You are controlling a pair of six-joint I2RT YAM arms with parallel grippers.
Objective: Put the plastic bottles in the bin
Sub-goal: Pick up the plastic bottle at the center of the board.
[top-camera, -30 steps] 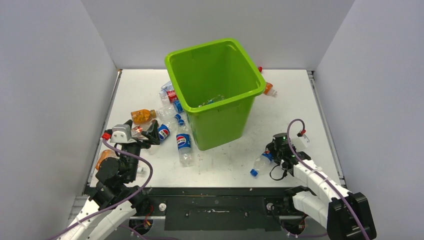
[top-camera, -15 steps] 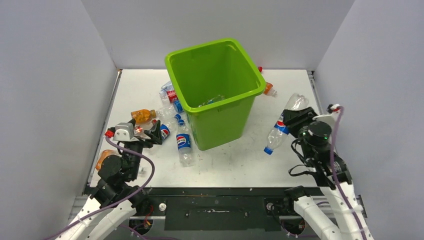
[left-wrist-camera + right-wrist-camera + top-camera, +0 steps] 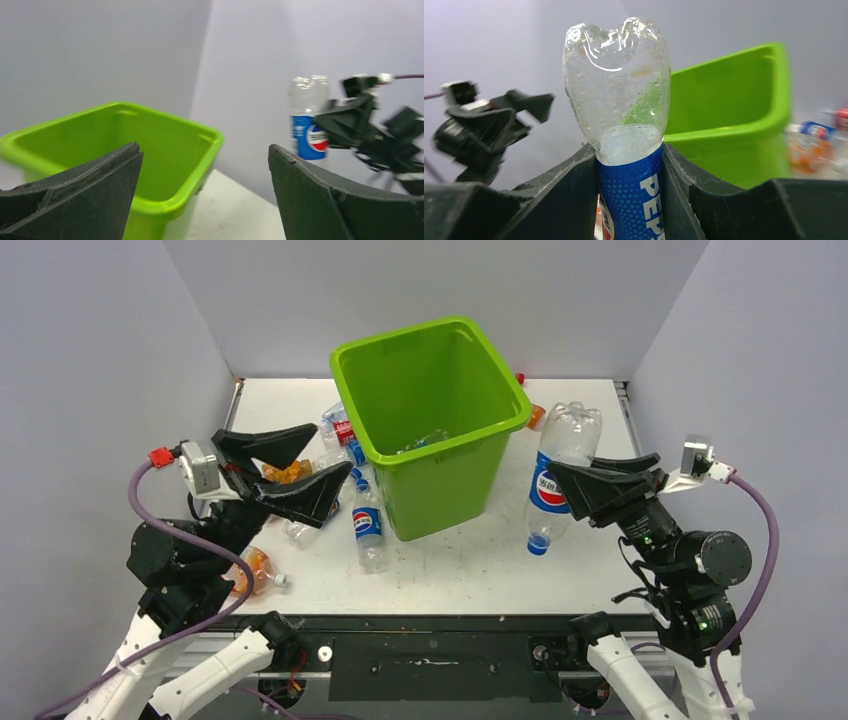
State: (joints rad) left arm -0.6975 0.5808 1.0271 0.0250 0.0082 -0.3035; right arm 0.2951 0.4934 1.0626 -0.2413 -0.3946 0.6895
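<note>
My right gripper (image 3: 562, 487) (image 3: 629, 152) is shut on a clear Pepsi bottle (image 3: 553, 480) (image 3: 620, 105), held in the air cap down, just right of the lime-green bin (image 3: 440, 485) (image 3: 729, 100). The same bottle (image 3: 308, 127) shows in the left wrist view. My left gripper (image 3: 300, 468) (image 3: 203, 150) hangs open and empty above the bottles left of the bin (image 3: 165, 150). On the table lie a Pepsi bottle (image 3: 367, 525), two orange bottles (image 3: 254, 570) (image 3: 285, 472) and a cluster (image 3: 340, 430) against the bin's left side. One clear bottle (image 3: 428, 440) lies inside the bin.
Another orange bottle (image 3: 538, 418) lies behind the bin's right corner. Grey walls close in the table on the left, back and right. The black rail with both arm bases (image 3: 430, 650) runs along the near edge.
The right arm has lifted the Pepsi bottle from the table's near right up beside the bin. The left arm has risen higher above the table, its gripper still open.
</note>
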